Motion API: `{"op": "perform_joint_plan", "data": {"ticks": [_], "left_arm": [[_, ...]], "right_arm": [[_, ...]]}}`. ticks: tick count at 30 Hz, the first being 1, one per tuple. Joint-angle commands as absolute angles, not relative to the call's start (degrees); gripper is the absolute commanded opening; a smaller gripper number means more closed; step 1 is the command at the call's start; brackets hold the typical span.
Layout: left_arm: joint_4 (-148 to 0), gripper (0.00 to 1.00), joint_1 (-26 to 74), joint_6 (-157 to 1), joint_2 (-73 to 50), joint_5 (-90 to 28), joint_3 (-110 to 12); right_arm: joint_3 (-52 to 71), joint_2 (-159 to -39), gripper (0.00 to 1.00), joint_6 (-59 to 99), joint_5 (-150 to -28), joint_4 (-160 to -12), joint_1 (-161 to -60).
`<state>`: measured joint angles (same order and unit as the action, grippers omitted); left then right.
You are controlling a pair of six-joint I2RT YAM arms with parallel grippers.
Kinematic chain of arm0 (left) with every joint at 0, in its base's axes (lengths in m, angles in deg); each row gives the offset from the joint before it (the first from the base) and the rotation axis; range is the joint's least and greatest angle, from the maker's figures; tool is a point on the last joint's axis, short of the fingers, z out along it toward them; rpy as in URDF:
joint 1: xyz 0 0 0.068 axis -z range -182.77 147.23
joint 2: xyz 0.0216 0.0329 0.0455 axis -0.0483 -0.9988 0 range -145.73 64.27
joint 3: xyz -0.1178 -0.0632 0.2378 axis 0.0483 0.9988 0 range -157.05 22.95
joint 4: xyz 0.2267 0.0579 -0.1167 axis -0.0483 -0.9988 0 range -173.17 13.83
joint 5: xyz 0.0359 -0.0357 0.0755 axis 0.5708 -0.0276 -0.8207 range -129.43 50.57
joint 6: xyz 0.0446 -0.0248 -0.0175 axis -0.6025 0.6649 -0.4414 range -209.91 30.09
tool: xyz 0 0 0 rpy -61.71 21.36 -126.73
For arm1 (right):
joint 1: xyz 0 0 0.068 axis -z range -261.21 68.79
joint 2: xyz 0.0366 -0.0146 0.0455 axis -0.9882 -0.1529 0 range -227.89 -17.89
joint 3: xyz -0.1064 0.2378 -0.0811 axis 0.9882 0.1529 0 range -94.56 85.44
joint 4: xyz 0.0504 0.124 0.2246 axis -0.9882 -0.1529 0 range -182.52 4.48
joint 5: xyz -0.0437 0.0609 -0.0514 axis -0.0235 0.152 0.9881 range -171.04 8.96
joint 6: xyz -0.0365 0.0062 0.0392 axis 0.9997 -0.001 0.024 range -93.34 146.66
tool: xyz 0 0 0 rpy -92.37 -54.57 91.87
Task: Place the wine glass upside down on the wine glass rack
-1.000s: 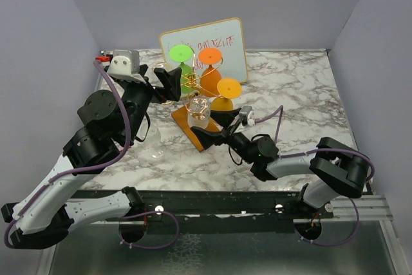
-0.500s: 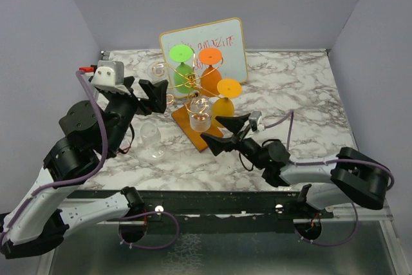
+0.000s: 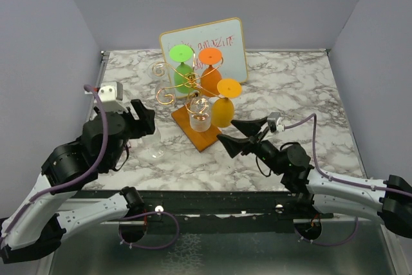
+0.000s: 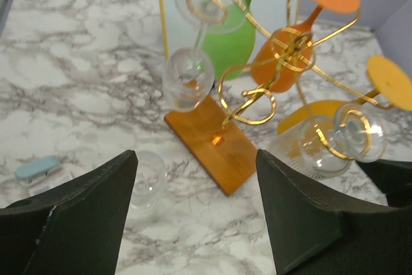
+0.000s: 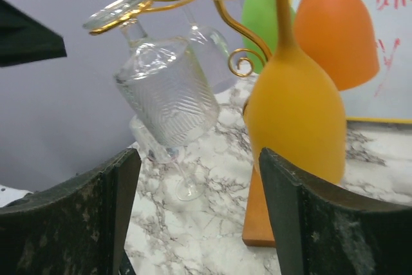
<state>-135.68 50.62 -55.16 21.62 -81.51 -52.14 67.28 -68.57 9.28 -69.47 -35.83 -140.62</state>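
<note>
Left gripper (image 4: 194, 159) and right gripper (image 3: 228, 131) are backing off the gold wire wine glass rack (image 3: 187, 82), jaws apart, empty. Clear ribbed wine glass (image 3: 200, 120) hangs inverted mid-frame, looks placed.

Light: bright and even from above, as I see it.
Shadows: faint and soft on the tabletop (image 3: 302, 94).
Glare: white patch on the whiteboard (image 5: 393, 43).
Focus: wrist views slightly soft.

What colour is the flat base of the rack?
Orange-brown wood; the base shows best in the left wrist view.
</note>
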Motion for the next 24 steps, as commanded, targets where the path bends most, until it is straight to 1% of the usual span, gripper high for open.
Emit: {"op": "perform_joint_plan", "data": {"ticks": [1, 3, 4, 8, 13, 16, 20, 22, 24], "left_arm": [[-145.56, 0.60, 50.93, -41.33, 20.57, -85.43, -48.22], [-146.09, 0.60, 50.93, -39.15, 20.35, -86.29, -45.68], [-146.02, 0.60, 50.93, -38.38, 20.25, -86.69, -44.20], [-145.40, 0.61, 50.93, -37.77, 19.35, -88.22, -40.02], [-142.16, 0.72, 50.86, -38.67, 18.35, -89.41, -37.28], [-138.47, 0.73, 49.74, -41.70, 17.12, -88.46, -35.53], [-132.37, 0.70, 43.23, -48.00, 15.51, -82.98, -33.92], [-129.54, 0.69, 37.97, -52.00, 15.05, -78.75, -33.64], [-127.89, 0.65, 32.12, -55.06, 14.09, -74.01, -33.39]], "right_arm": [[64.90, -65.25, 0.75, 6.66, -62.49, -48.98, -140.80], [62.63, -64.92, 0.67, 5.42, -60.54, -53.48, -140.80], [61.56, -64.92, 0.67, 5.01, -59.83, -55.38, -140.80], [60.04, -64.78, 0.65, 5.13, -59.33, -57.70, -140.80], [59.95, -65.02, 0.66, 4.78, -60.01, -57.48, -140.80], [59.41, -65.47, 0.66, 4.69, -60.35, -57.69, -140.80], [58.67, -65.88, 0.65, 5.31, -60.64, -58.50, -140.80], [58.75, -65.52, 0.64, 5.85, -60.84, -58.43, -140.80], [59.44, -64.64, 0.63, 6.60, -61.01, -57.24, -140.80]]}}
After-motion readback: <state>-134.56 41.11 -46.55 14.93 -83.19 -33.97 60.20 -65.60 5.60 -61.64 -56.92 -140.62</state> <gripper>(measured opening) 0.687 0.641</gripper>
